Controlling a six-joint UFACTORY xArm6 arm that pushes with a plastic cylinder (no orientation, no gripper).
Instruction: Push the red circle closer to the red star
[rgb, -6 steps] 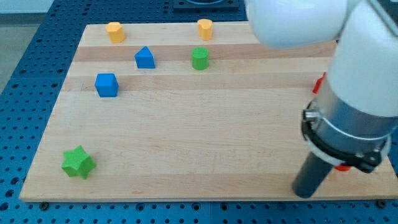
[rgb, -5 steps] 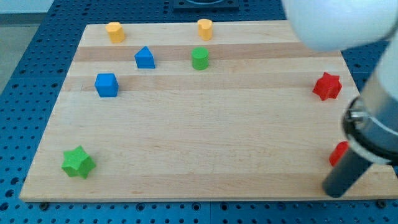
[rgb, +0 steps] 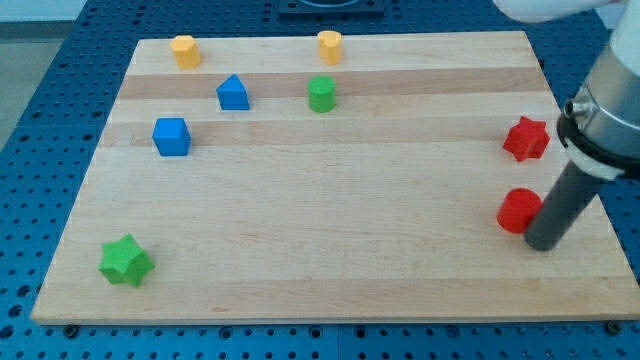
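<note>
The red circle (rgb: 518, 210) lies on the wooden board near the view's right edge. The red star (rgb: 526, 138) lies above it, a short gap apart. My tip (rgb: 543, 243) rests on the board just to the right of and slightly below the red circle, touching or nearly touching its side. The dark rod rises from there to the arm at the view's upper right.
A green star (rgb: 126, 261) lies at lower left. A blue cube (rgb: 171, 136), a blue pointed block (rgb: 233, 92) and a green cylinder (rgb: 321, 94) sit in the upper left half. Two yellow blocks (rgb: 184, 50) (rgb: 330, 46) lie at the top edge.
My tip has swung from the bottom edge to the right and then up. The red circle has moved up and left, toward the red star, and is now in full view.
</note>
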